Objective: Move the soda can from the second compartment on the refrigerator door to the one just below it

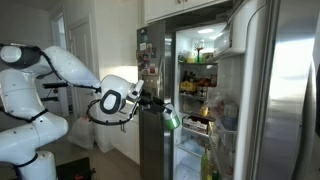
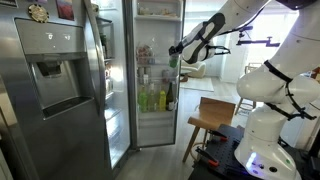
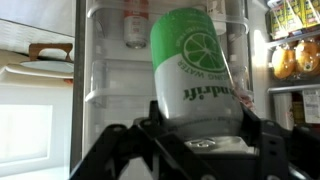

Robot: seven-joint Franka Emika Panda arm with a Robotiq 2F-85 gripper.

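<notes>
Wrist view gives you the clearest look at the soda can: green and white with a lime printed on it, clamped near its top end between the two fingers of your gripper. It leans slightly and hangs in the air in front of the white lining of the refrigerator door, resting in no bin.

An exterior view adds what the wrist cannot. There the can hangs at the tip of the gripper, left of the lit shelves, with the door swung open further right. In an exterior view from the opposite side, the gripper reaches in from the right, and the can there is only a greenish speck.

The can's top is hidden behind the gripper body, and the can covers the bins behind it, so you cannot tell which compartment it is level with.

You have one can and one gripper. One other can, red and white, stands in a lower bin to the left. Orange fruit is cut off at the right edge. The yellow-green bottles number about three.
</notes>
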